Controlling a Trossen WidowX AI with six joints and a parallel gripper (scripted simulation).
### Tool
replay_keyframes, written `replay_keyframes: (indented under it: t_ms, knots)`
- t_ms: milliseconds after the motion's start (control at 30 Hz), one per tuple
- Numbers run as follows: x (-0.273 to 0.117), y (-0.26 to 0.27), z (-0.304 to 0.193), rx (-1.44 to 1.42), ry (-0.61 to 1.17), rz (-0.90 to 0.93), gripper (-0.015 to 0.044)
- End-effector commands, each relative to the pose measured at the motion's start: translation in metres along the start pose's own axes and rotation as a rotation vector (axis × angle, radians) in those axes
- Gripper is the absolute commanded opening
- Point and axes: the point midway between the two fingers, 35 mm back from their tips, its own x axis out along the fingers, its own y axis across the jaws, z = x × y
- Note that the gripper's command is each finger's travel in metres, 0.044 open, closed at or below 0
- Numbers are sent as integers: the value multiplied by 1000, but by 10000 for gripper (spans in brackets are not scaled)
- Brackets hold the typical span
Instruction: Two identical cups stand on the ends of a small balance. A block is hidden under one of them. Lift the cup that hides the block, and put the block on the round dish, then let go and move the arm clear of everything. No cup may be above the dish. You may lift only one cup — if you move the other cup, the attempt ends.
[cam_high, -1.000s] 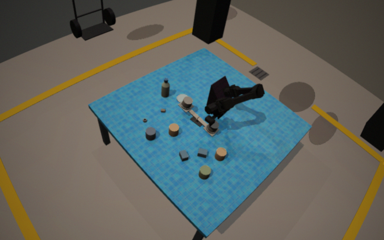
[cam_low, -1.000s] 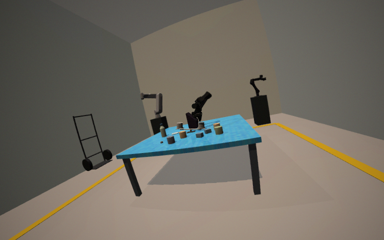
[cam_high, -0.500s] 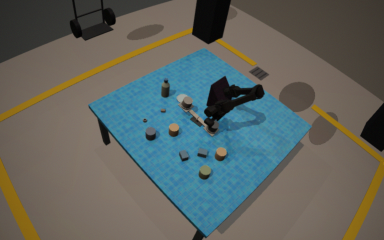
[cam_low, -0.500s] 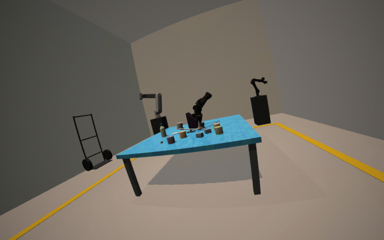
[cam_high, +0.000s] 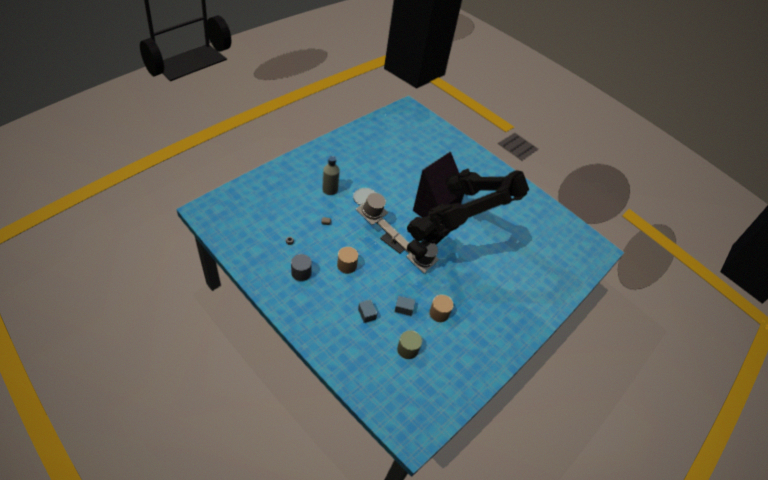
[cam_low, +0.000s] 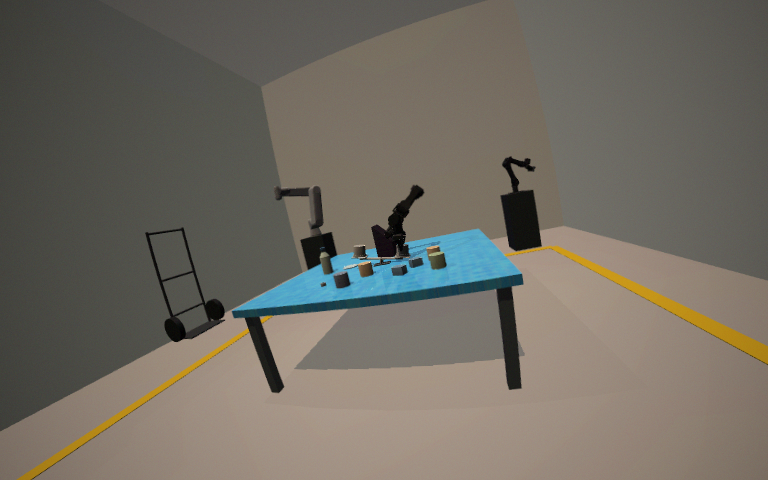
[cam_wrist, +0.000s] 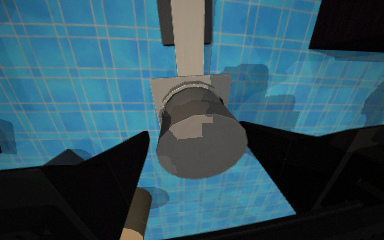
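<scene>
One grey cup (cam_high: 429, 255) (cam_wrist: 202, 147) stands upside down on the balance's end plate (cam_wrist: 157, 90) near the gripper. The other grey cup (cam_high: 374, 206) (cam_low: 359, 250) stands on the far end plate, close to the pale round dish (cam_high: 360, 196) (cam_low: 350, 266). The balance beam (cam_high: 391, 230) (cam_wrist: 190, 45) joins the two plates; I cannot tell which end is lower. My gripper (cam_high: 423, 249) (cam_wrist: 194, 130) is open and empty, with one finger on each side of the nearer cup. The block is not visible.
A dark upright panel (cam_high: 438, 186) (cam_low: 383, 242) stands beside the arm. A bottle (cam_high: 330, 178) is beyond the dish. Orange cylinders (cam_high: 347, 260) (cam_high: 441, 308), a dark cylinder (cam_high: 301, 267), a green cylinder (cam_high: 409, 344) and grey blocks (cam_high: 367, 311) (cam_high: 404, 305) stand on the near side.
</scene>
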Motion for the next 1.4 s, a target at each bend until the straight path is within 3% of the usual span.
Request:
replay_keyframes:
  t_ms: [0,267,367,600,1000,1367]
  knots:
    - [7,-2,-1,4,5,-5,440]
    - [17,-3,-1,5,7,-5,440]
    - [17,-3,-1,5,7,-5,361]
    - [17,-3,-1,5,7,-5,315]
    - [8,0,0,5,2,-4,0]
    - [-6,2,2,5,-3,-3,0]
